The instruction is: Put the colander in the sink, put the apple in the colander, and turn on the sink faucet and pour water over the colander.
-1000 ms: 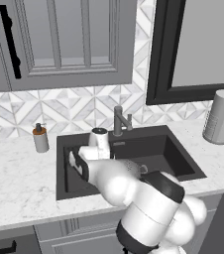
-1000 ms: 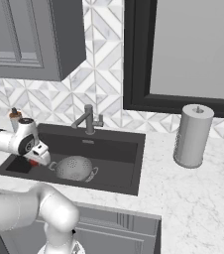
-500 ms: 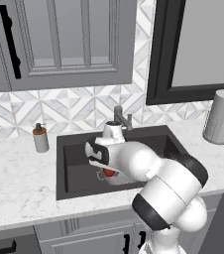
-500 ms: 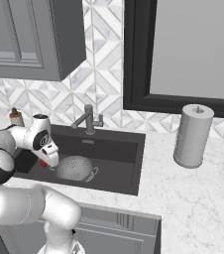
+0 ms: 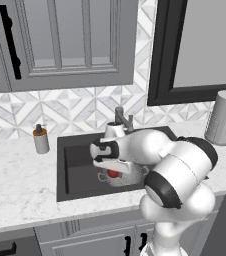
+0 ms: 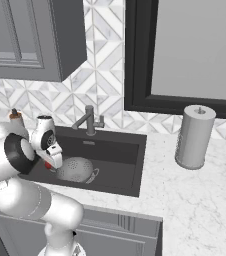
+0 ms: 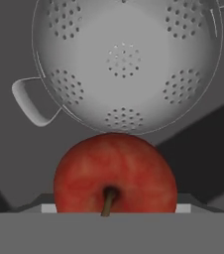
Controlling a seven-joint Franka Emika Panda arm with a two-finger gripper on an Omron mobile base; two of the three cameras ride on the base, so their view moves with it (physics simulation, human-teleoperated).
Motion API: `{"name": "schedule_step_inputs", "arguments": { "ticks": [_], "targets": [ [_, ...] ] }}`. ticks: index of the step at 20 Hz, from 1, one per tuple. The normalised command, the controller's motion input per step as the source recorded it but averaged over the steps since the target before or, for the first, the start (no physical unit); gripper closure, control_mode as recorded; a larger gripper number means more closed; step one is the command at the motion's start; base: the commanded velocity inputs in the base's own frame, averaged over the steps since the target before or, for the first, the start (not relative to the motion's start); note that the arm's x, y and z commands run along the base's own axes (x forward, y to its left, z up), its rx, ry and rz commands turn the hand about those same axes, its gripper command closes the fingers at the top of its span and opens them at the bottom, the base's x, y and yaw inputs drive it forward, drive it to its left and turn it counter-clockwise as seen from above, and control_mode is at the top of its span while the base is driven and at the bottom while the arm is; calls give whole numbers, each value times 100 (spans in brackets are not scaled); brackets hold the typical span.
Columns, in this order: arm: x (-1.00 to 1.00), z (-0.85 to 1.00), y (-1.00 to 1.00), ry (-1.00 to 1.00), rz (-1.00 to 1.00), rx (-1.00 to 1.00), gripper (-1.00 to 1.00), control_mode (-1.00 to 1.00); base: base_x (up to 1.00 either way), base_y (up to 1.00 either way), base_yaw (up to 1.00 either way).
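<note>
Gripper (image 5: pixel 113 171) clamped on the apple (image 7: pixel 115 173), poised above the sink (image 5: pixel 75 172) beside the colander (image 7: pixel 126 64).

Release here risks missing: the apple hangs just outside the bowl's rim, not over the bowl, so it could drop onto the basin floor.

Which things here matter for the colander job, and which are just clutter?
Job: colander, apple in the gripper, sink, faucet.
Clutter: soap dispenser, paper towel roll.
</note>
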Motion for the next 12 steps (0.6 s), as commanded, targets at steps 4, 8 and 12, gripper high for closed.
{"name": "schedule_step_inputs", "arguments": {
  "ticks": [4,8,12],
  "targets": [
    [-13,-6,0,-24,0,-3,100,-100,0,0,0],
    [-1,0,-4,-17,-1,-1,100,-100,0,0,0],
    [0,-1,-18,-16,-3,-2,100,-100,0,0,0]
  ]
}}
